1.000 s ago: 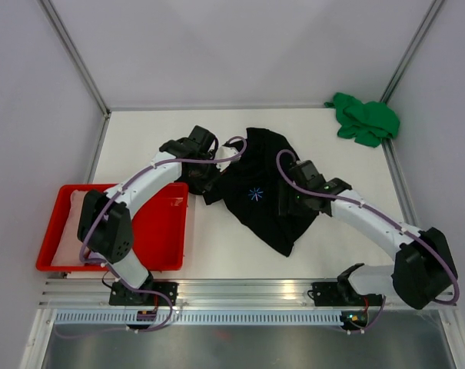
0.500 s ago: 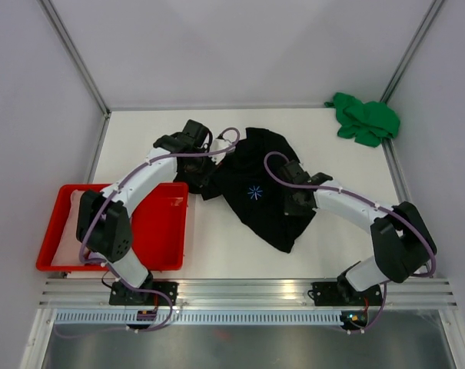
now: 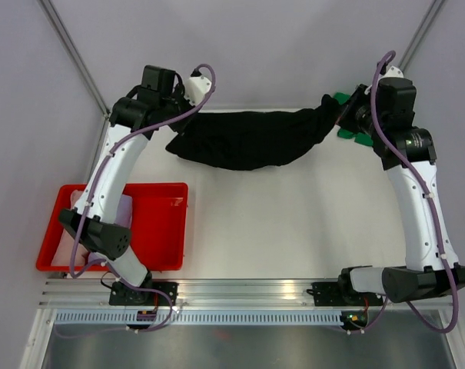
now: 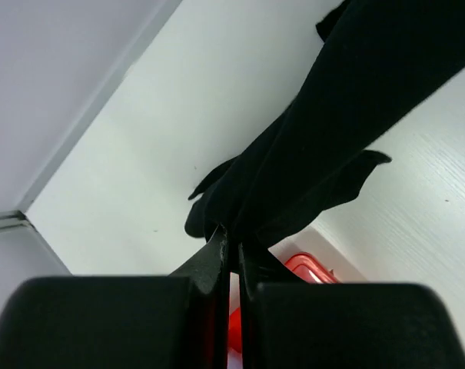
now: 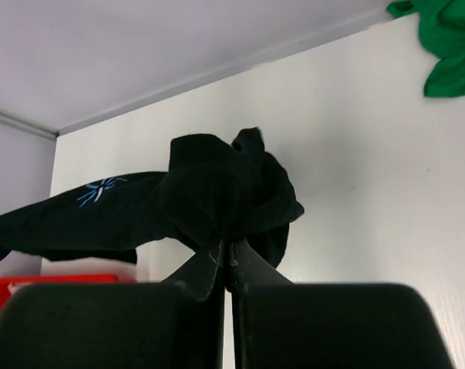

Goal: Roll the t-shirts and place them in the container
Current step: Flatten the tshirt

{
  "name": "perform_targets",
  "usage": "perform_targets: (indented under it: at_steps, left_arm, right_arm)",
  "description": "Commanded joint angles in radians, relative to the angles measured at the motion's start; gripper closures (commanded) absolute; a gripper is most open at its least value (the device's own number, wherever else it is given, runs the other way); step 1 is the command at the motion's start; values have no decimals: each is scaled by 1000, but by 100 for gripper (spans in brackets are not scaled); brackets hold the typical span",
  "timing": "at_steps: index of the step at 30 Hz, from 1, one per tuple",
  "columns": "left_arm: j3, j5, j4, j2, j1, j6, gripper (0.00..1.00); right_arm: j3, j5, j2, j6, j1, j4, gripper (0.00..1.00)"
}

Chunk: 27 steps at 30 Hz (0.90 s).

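- White table (image 3: 293, 223) with pale grey walls on three sides; a red tray (image 3: 159, 227) sits at its near left and serves as the landmark below.
- Black t-shirt (image 3: 247, 138) hangs in the air beyond the tray's far edge, stretched sideways between the two arms and sagging in the middle.
- Its left end is roughly above the tray's far right corner. The rest runs away to the right of the tray.
- Left gripper (image 4: 231, 246) is raised high beyond the tray, its jaws pressed together on the left end of the black t-shirt. Cloth bunches right at the fingertips.
- Right gripper (image 5: 228, 254) is lifted far to the right of the tray, jaws pinched tight on a gathered fold at the shirt's other end.
- The right wrist view shows a small pale blue star print (image 5: 101, 188) on the hanging cloth.
- Green t-shirt (image 5: 443, 38) lies crumpled in the table's far right corner, well apart from the tray and partly hidden behind the right arm in the top view.
- Pale pink t-shirt (image 3: 63, 242) lies inside the tray on its left side, partly covered by the left arm.
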Motion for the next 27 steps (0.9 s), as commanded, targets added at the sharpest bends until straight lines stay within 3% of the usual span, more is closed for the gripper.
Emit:
perform_targets:
  at_steps: [1, 5, 12, 14, 16, 19, 20, 21, 23, 27]
  left_arm:
    - [25, -24, -99, 9, 7, 99, 98]
    - [-28, 15, -137, -23, 9, 124, 98]
    - [-79, 113, -194, -54, 6, 228, 96]
    - [-112, 133, -122, -12, -2, 186, 87]
    - [-106, 83, -76, 114, -35, 118, 70]
    - [44, 21, -79, 298, -92, -23, 53]
    - [79, 27, -82, 318, -104, -35, 48]
    - [122, 44, -82, 328, -126, -42, 36]
    - [127, 76, -82, 306, -147, -42, 20]
    - [-9, 26, -91, 219, -245, -17, 19]
  right_arm:
    - [9, -101, -30, 31, -13, -89, 100]
    - [-19, -91, -68, 49, -23, -136, 100]
    - [198, -87, -61, 32, -26, -201, 100]
    - [152, -94, -73, 54, -26, -138, 100]
    - [80, -48, -76, 62, -27, -101, 100]
    - [28, -14, -26, 54, -68, -69, 100]
    - [-9, -25, -12, 61, -131, -49, 100]
    - [-32, -34, 2, 80, -154, -31, 100]
    - [-93, -35, 39, 88, -184, 23, 100]
    - [-172, -22, 96, 98, -214, 86, 100]
